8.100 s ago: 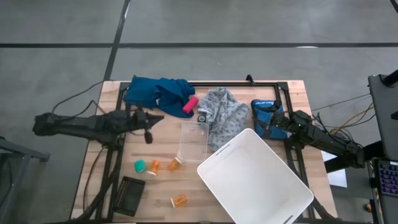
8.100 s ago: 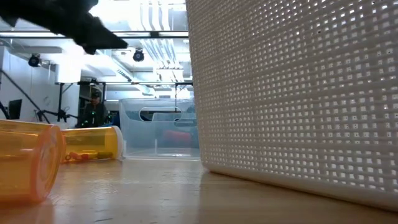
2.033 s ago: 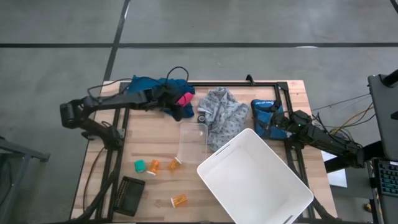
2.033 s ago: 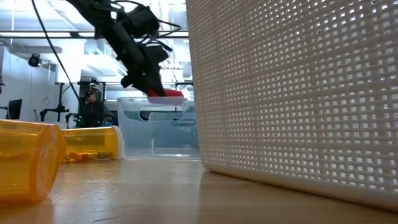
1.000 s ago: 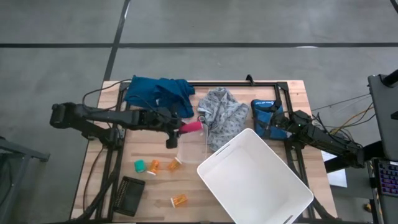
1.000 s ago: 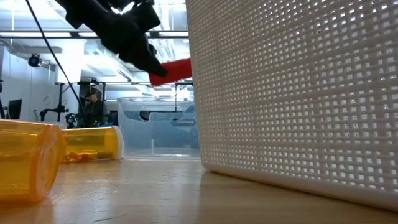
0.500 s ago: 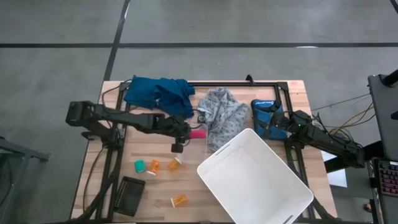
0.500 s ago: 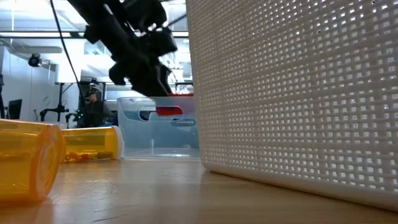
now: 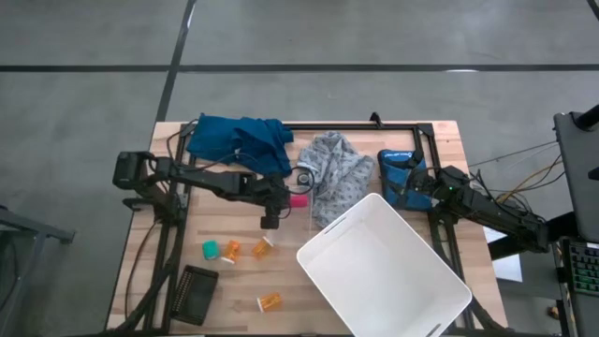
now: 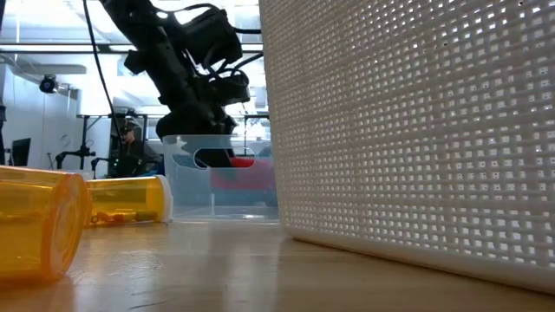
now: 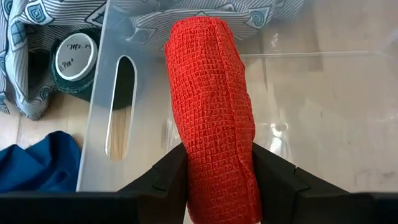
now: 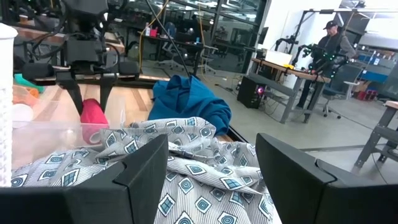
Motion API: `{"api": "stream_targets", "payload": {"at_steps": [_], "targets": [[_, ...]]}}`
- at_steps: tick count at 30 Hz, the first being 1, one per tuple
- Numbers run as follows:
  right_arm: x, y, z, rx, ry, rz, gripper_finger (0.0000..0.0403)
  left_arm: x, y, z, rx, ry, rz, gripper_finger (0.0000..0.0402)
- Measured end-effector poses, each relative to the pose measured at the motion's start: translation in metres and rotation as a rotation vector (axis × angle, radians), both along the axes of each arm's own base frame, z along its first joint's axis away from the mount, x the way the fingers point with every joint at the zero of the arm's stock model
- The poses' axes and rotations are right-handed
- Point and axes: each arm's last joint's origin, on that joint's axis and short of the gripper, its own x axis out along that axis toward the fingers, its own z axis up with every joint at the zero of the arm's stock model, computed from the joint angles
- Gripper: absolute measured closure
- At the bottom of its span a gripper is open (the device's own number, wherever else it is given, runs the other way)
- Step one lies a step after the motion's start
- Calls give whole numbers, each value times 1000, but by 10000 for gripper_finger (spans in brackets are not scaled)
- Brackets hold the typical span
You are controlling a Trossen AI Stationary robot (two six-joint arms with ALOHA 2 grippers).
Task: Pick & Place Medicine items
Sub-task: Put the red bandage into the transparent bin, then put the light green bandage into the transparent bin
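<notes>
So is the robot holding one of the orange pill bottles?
No, the left gripper is shut on a red bandage roll over the clear bin.

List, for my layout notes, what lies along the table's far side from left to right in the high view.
Crumpled blue cloth → red mesh-wrapped roll held by the left gripper → grey patterned cloth → blue pouch beside the right gripper.

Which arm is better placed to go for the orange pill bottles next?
Left, probably. The left gripper, shut on the red bandage roll over the clear bin, hangs near the pill bottles. The right gripper waits open at the table's far right, behind the white basket.
</notes>
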Motion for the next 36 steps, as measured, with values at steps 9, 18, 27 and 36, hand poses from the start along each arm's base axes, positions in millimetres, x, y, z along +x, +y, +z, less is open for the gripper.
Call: {"api": "stream_targets", "payload": {"at_steps": [9,18,27,36], "targets": [[0,0,0,0,0,-1,163,0,0,0,-1,5,1,228],[0,0,0,1,0,0,163,0,0,0,8,4,7,182],[0,0,0,1,0,-1,163,0,0,0,8,4,7,170],[0,0,0,0,0,-1,163,-1,0,7,8,-27,12,169]]}}
